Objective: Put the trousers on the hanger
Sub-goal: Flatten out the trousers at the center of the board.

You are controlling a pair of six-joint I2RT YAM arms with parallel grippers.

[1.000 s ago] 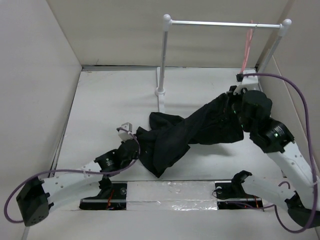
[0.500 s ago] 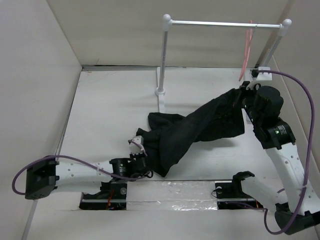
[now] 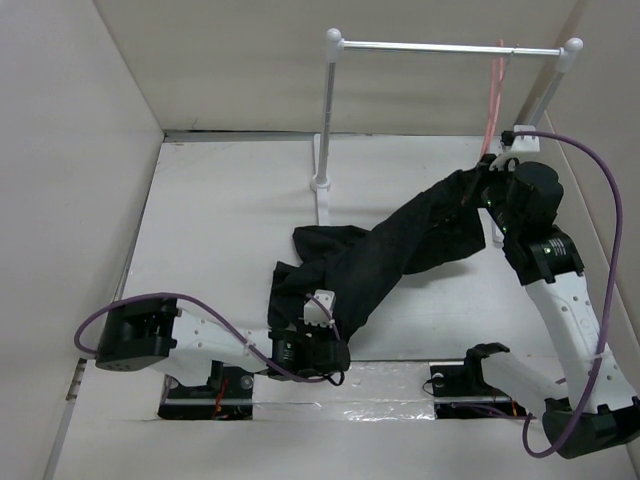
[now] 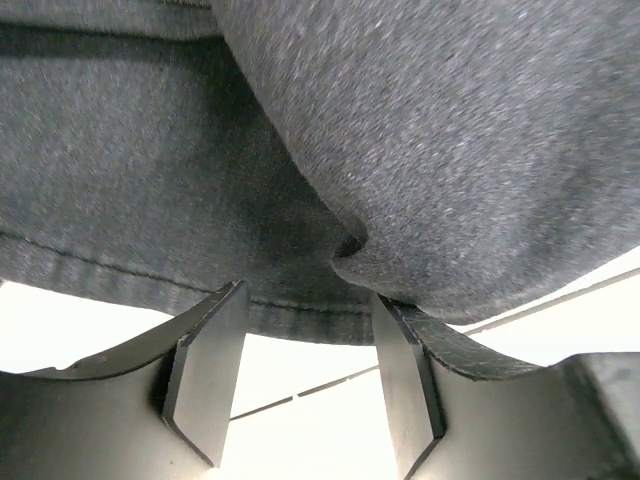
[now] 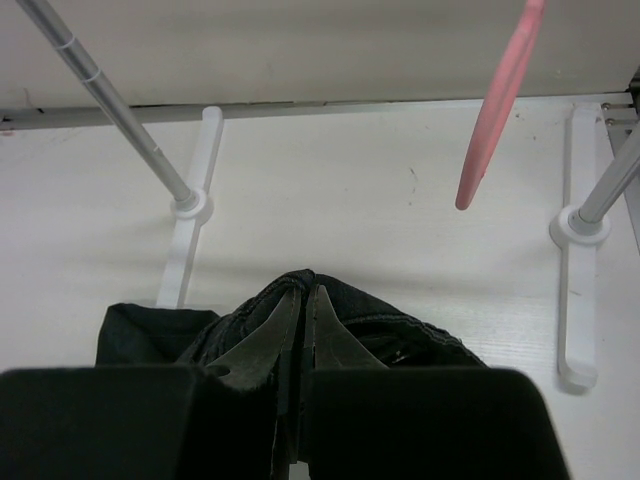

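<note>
Matte white table (image 3: 220,220), beige walls (image 3: 80,150). Floppy black trousers (image 3: 400,250) mid-frame, right gripper (image 5: 303,295) clamped on them; left gripper (image 4: 308,305) fingers apart. Thin pink hanger (image 3: 492,100) upper right.

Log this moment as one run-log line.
left gripper: open by trousers, near end | right gripper: shut on trousers, raised near hanger | hanger: on rail, bare

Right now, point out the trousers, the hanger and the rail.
trousers (image 3: 400,250), top view, mid-leg fabric.
hanger (image 5: 495,110), right wrist view, pink arm.
rail (image 3: 450,47), top view, silver crossbar.
</note>
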